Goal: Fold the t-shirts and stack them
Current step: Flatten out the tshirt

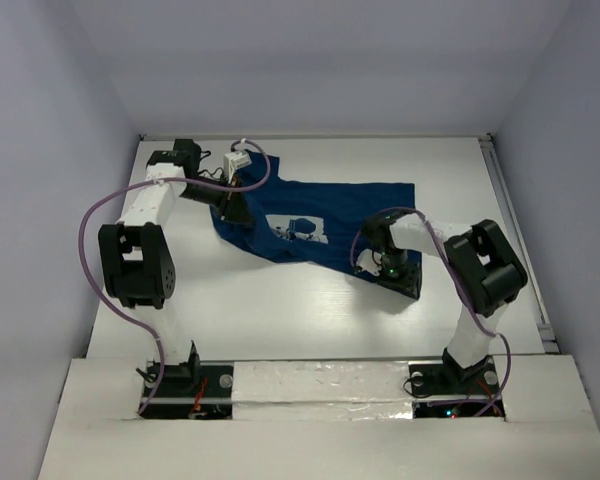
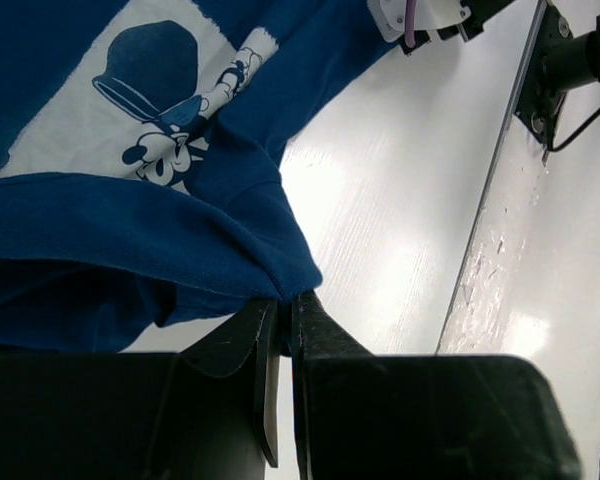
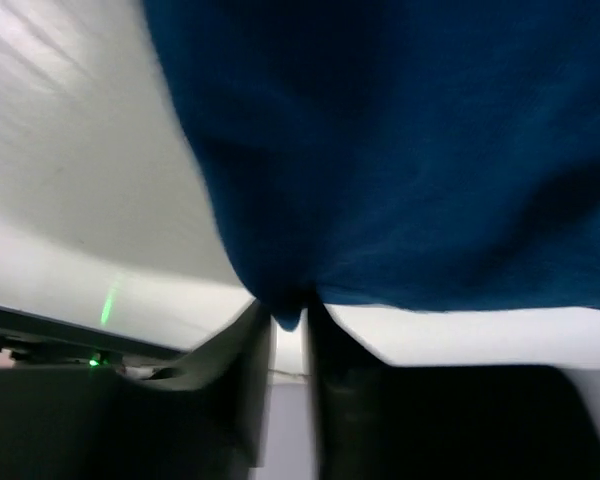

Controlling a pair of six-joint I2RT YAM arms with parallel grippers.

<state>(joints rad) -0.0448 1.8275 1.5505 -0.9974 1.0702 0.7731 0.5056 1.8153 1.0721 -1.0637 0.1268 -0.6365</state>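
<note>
A dark navy t-shirt (image 1: 355, 215) with a white printed graphic (image 1: 300, 230) lies spread and rumpled across the middle of the white table. My left gripper (image 1: 230, 208) is at the shirt's left edge. In the left wrist view the left gripper (image 2: 288, 298) is shut on a bunched fold of the t-shirt (image 2: 130, 240), and the graphic (image 2: 170, 100) shows beyond it. My right gripper (image 1: 398, 283) is at the shirt's near right corner. In the blurred right wrist view the right gripper (image 3: 292, 315) stands nearly together, pinching a tip of the t-shirt (image 3: 400, 150).
Walls close in the white table (image 1: 280, 310) on three sides, with a rail (image 1: 515, 230) along its right edge. A taped strip (image 1: 320, 385) runs along the near edge between the arm bases. A purple cable (image 1: 90, 250) loops off the left arm.
</note>
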